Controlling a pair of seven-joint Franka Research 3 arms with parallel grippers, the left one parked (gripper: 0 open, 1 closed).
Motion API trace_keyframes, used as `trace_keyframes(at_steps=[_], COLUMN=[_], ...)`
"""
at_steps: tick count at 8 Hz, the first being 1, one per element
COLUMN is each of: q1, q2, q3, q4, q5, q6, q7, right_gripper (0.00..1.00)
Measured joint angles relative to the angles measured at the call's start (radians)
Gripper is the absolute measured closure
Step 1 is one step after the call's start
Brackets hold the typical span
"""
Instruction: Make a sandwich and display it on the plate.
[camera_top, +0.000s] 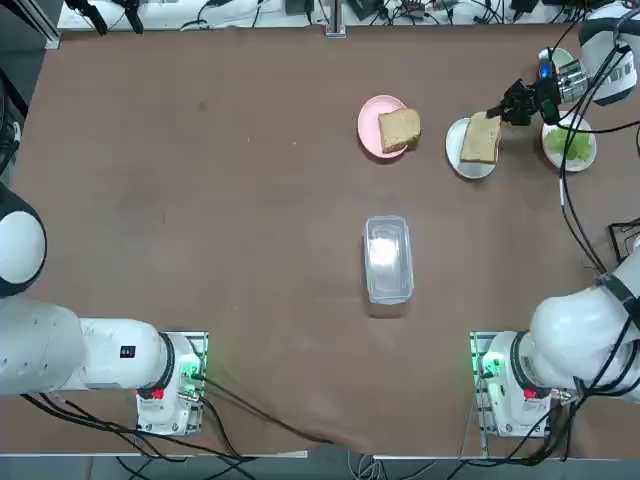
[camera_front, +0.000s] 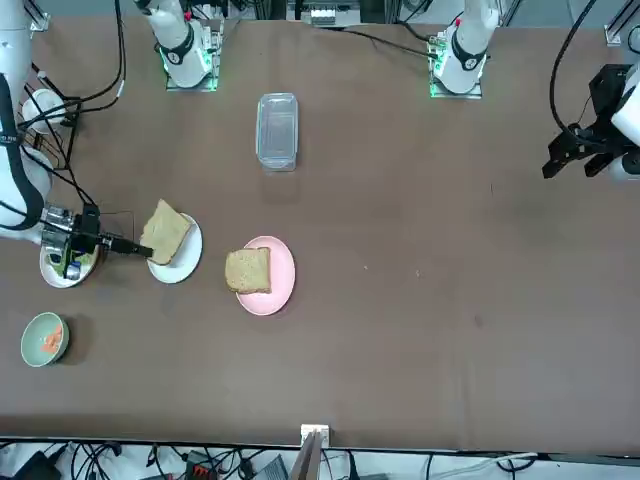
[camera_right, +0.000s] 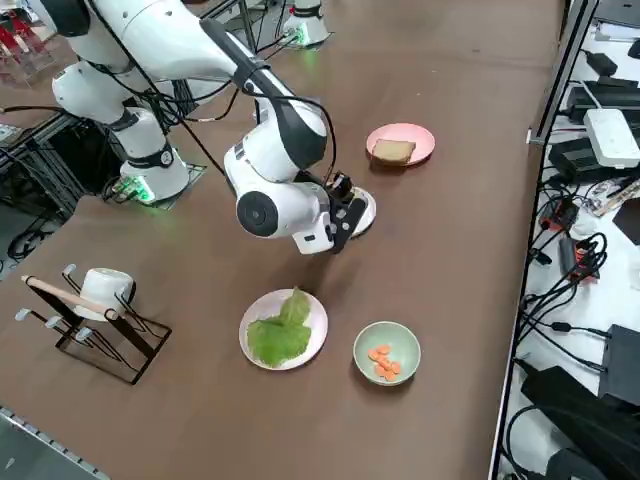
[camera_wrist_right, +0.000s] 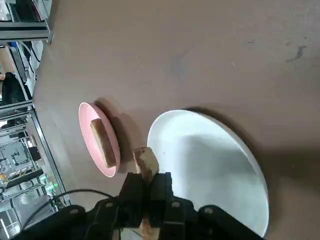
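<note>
The right gripper (camera_top: 503, 110) sat out at the far right of the table, its fingers clamped tight on the edge of a bread slice (camera_top: 481, 138). From overhead that slice hung over a white plate (camera_top: 457, 150), and the wrist camera showed it edge-on, pinched between the fingers and raised off the plate's bare white surface (camera_wrist_right: 210, 165). So the plate was empty underneath, with the slice held above its rim.

At nine o'clock from that plate, close by, a pink plate (camera_top: 368, 124) carried a second bread slice (camera_top: 399, 129), lying flat and overhanging the rim a touch. At three o'clock from the held slice, just past the gripper, sat another white plate (camera_top: 588, 150) with a lettuce leaf (camera_top: 572, 146) on it; the side camera showed the leaf (camera_right: 280, 331) spread over most of that plate. Beside it in the side view stood a pale-green bowl (camera_right: 387, 353) holding small orange pieces, possibly carrot, though the view was too coarse to be sure.

Near the table's centre, at about six o'clock from the pink plate and well apart from it, lay a clear plastic container (camera_top: 388, 258), lengthwise toward the robot. No sandwich was stacked: the two slices were on separate plates' sides, and the lettuce lay on its own plate.
</note>
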Motion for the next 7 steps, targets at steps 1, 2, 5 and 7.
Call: trace_keyframes(at_steps=[1, 2, 5, 7], q1=[0.000, 0.000, 0.000, 0.000], q2=[0.010, 0.020, 0.042, 0.059], q3=[0.001, 0.003, 0.005, 0.005], q4=[0.004, 0.007, 0.021, 0.035], q5=[0.000, 0.000, 0.000, 0.000], q6=[0.002, 0.006, 0.008, 0.008], q7=[-0.001, -0.003, -0.016, -0.027], right_gripper=[0.93, 0.93, 0.93, 0.93])
